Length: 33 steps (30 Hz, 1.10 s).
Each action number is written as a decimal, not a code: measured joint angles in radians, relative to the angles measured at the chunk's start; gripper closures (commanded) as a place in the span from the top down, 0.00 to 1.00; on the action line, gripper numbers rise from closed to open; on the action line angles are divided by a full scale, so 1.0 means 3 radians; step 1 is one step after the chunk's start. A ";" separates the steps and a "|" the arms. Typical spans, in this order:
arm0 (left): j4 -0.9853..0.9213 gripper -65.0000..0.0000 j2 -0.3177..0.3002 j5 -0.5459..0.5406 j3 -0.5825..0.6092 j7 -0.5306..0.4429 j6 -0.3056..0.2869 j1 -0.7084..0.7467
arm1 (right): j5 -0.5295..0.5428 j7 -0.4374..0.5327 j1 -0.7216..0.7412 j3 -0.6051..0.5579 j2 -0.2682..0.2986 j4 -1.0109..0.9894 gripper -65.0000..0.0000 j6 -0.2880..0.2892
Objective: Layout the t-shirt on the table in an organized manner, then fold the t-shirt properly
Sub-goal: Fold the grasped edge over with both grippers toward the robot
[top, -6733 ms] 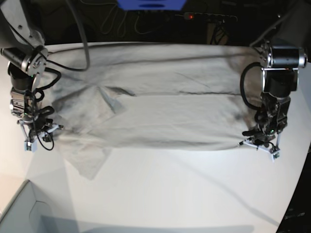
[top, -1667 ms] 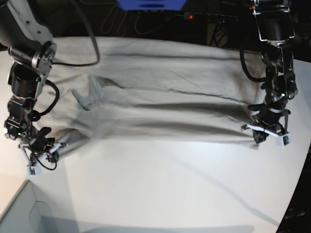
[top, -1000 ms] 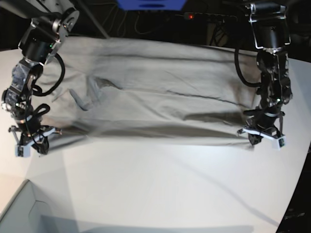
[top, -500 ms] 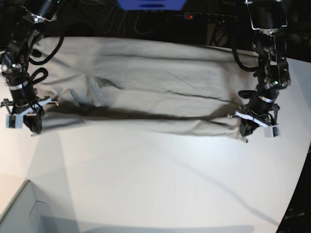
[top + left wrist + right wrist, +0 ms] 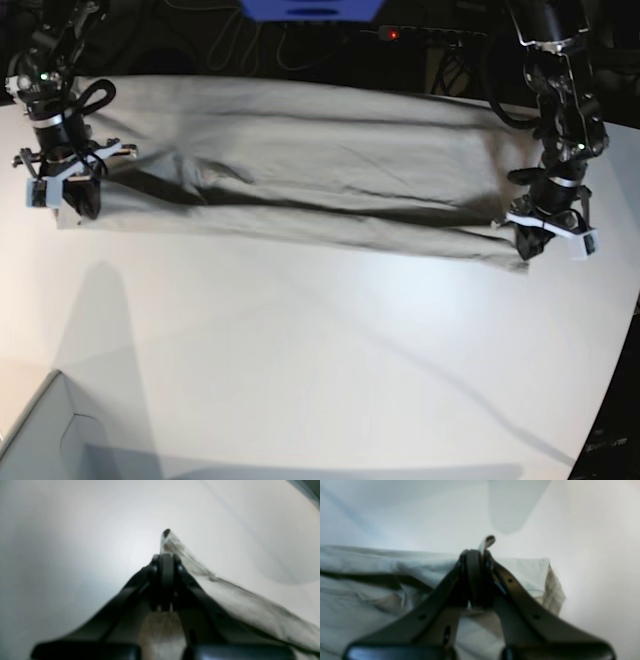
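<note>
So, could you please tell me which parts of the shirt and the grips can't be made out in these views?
- Collar and sleeves: base view, lost in the folds of the t-shirt.
- Left tool pinch: left wrist view, blurred, and the fingers cover the cloth.
- Right tool pinch: right wrist view, blurred; how many layers it holds is unclear.

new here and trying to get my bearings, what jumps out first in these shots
The t-shirt, stretched into a long band across the far half of the white table. Each end is pinched in a shut end effector: the left end effector at the base view's right, the right end effector at its left. A pale box corner sits bottom left.
</note>
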 measured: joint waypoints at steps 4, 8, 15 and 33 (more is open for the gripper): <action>0.0066 0.00 0.0004 0.0000 0.0000 -0.0001 -0.0005 0.0070 | 0.0018 0.0019 -0.0066 0.0074 -0.0083 0.0142 0.00 -0.0001; 0.0214 0.00 0.0006 0.0010 0.0000 0.0009 -0.0006 0.0132 | 0.0018 0.0027 -0.0083 0.0161 -0.0104 0.0132 0.00 -0.0003; 0.0249 0.00 0.0005 0.0011 0.0000 0.0001 -0.0006 0.0163 | 0.0020 0.0052 -0.0254 0.0155 -0.0149 0.0018 0.00 -0.0004; 0.0102 0.00 -0.0020 -0.0001 0.0000 -0.0003 -0.0009 0.0354 | 0.0001 0.0319 -0.0209 0.0149 -0.0155 -0.0776 0.00 -0.0004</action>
